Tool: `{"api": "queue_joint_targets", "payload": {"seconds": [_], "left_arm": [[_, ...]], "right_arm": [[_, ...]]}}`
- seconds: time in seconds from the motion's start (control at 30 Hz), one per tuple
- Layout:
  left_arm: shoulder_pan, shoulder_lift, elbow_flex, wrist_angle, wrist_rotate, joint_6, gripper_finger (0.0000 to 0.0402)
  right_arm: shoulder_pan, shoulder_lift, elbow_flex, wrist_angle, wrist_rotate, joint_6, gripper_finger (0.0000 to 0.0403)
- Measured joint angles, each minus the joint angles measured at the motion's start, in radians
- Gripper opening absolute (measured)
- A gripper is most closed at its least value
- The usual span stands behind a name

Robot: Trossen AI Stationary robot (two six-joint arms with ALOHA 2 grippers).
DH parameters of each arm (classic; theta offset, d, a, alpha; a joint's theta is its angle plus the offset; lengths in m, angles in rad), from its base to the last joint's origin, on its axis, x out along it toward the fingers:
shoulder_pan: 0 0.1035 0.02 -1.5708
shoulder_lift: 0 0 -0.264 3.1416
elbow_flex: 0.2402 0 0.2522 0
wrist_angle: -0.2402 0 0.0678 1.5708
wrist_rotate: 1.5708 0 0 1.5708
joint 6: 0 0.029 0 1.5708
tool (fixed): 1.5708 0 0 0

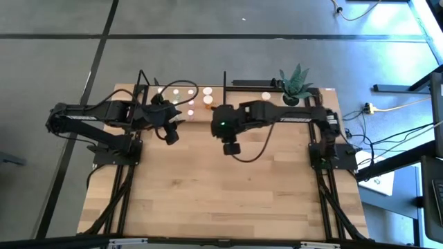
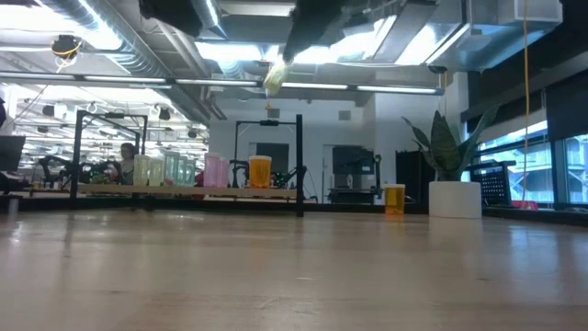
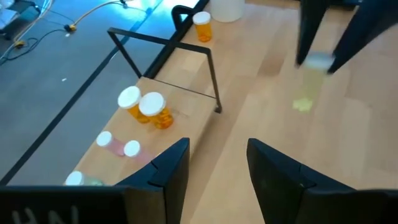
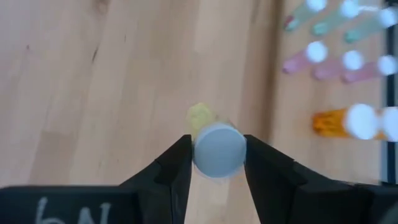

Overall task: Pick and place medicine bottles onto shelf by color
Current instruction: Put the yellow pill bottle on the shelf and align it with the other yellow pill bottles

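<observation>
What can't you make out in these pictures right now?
- Body colour of the bottle in the right gripper: right wrist view shows mostly its white cap; low view blurs it.
- Exact count of bottles on the shelf: high view, the left gripper and arm cover part.
- Both grippers in the low view: cut off by the top edge.

Lighting is even and bright, from ceiling strip lights (image 2: 276,87) in the low view. Windows (image 2: 560,156) add daylight at one side. Shadows on the table (image 1: 208,187) are soft. The right wrist view blurs the bottles (image 4: 348,121) along its edge; the held bottle (image 4: 217,149) stays sharper.
</observation>
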Motion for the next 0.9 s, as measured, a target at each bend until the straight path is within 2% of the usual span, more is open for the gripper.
{"api": "queue_joint_targets", "payload": {"seconds": [0.33, 0.63, 0.9], "left_arm": [[-0.051, -0.001, 0.0, -0.015, 0.0, -0.039, 0.0153], [-0.086, 0.0, 0.0, -0.015, 0.0, -0.063, 0.0153], [-0.086, 0.0, 0.0, -0.013, -0.001, -0.078, 0.0153]], "right_arm": [[-0.003, 0.165, 0.0, 0.042, -0.077, -0.001, 0.0137], [-0.003, 0.284, -0.001, 0.02, -0.079, -0.002, 0.0137], [-0.003, 0.332, -0.001, -0.019, -0.079, -0.002, 0.0137]]}}
